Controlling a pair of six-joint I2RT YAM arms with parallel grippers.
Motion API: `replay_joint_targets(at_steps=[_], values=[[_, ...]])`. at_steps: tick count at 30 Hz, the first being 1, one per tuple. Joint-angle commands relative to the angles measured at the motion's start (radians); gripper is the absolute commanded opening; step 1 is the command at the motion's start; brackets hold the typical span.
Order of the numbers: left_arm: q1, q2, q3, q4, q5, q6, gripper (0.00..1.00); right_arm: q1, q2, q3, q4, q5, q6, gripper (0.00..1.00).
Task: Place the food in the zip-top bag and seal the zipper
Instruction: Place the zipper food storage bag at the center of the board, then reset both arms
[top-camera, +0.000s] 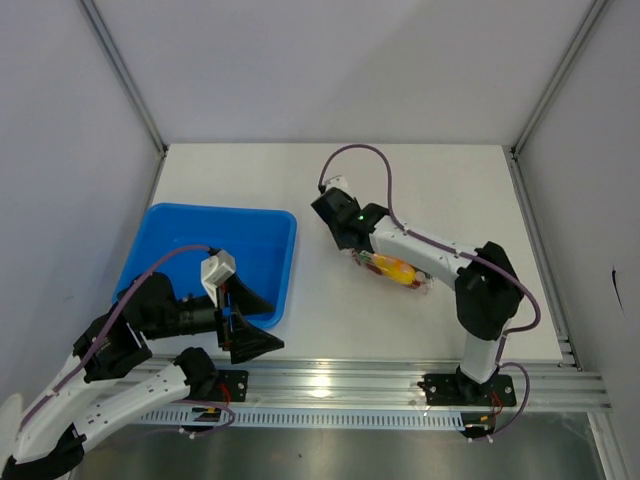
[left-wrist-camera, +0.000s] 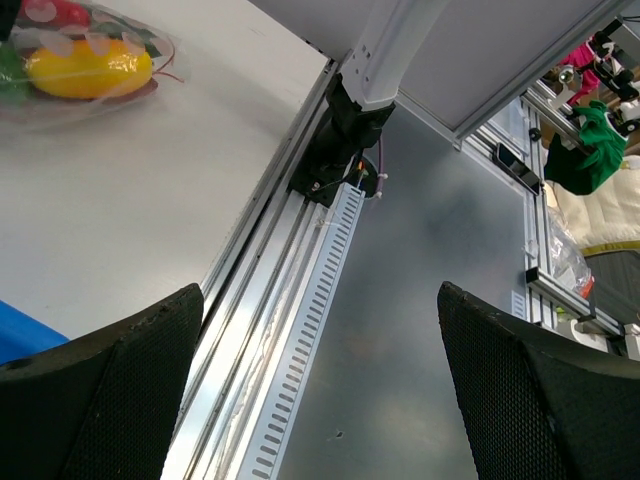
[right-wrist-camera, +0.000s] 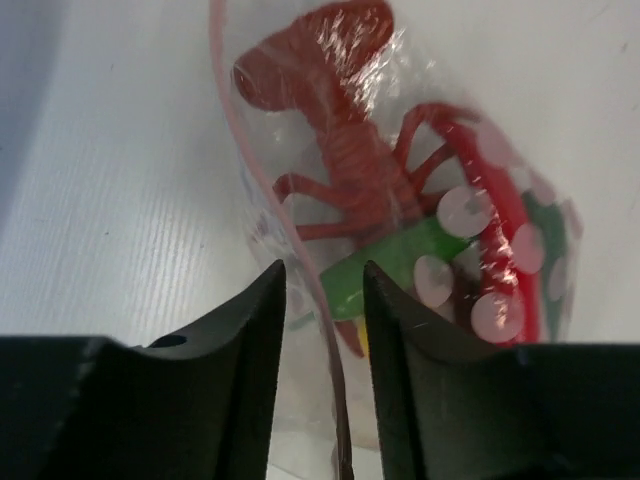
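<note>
The zip-top bag (top-camera: 400, 272) is over the white table, its zipper end raised, with the food inside it. The yellow-orange fruit (top-camera: 397, 269) shows through the plastic, also in the left wrist view (left-wrist-camera: 90, 68). In the right wrist view I see red pieces (right-wrist-camera: 335, 150), a green piece (right-wrist-camera: 395, 262) and a red chili (right-wrist-camera: 500, 210) in the bag. My right gripper (right-wrist-camera: 322, 272) stands over the bag's left end, jaws narrowly apart. The pink zipper (right-wrist-camera: 326, 321) runs lengthwise through the gap. My left gripper (left-wrist-camera: 320, 380) is wide open and empty, by the blue tray's near right corner (top-camera: 252, 330).
The blue tray (top-camera: 210, 211) sits at the left of the table. An aluminium rail (top-camera: 380, 385) runs along the near edge, with the right arm's base (top-camera: 465, 388) on it. Grey walls close in the back and both sides.
</note>
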Motion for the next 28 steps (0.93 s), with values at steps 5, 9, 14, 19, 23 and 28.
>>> replay_joint_targets(at_steps=[5, 9, 14, 19, 23, 28], values=[[-0.002, 0.009, -0.005, 0.008, 0.021, -0.024, 0.99, 0.086, -0.088, 0.026, -0.033, 0.088, 0.138, 0.63], [-0.002, 0.021, -0.012, 0.037, 0.029, -0.029, 1.0, 0.139, -0.258, -0.037, -0.046, -0.012, 0.169, 0.99], [-0.002, 0.04, -0.032, 0.068, 0.042, -0.035, 0.99, 0.231, -0.516, -0.146, -0.094, -0.033, 0.256, 0.99], [-0.002, 0.028, -0.088, 0.115, 0.007, -0.086, 0.99, 0.259, -0.833, -0.316, -0.304, 0.118, 0.582, 0.99], [-0.002, -0.014, -0.166, 0.164, -0.028, -0.165, 1.0, 0.288, -0.981, -0.475, -0.503, 0.189, 0.892, 0.99], [-0.001, -0.074, -0.245, 0.219, -0.014, -0.231, 0.99, 0.297, -1.135, -0.583, -0.504, 0.157, 0.922, 1.0]])
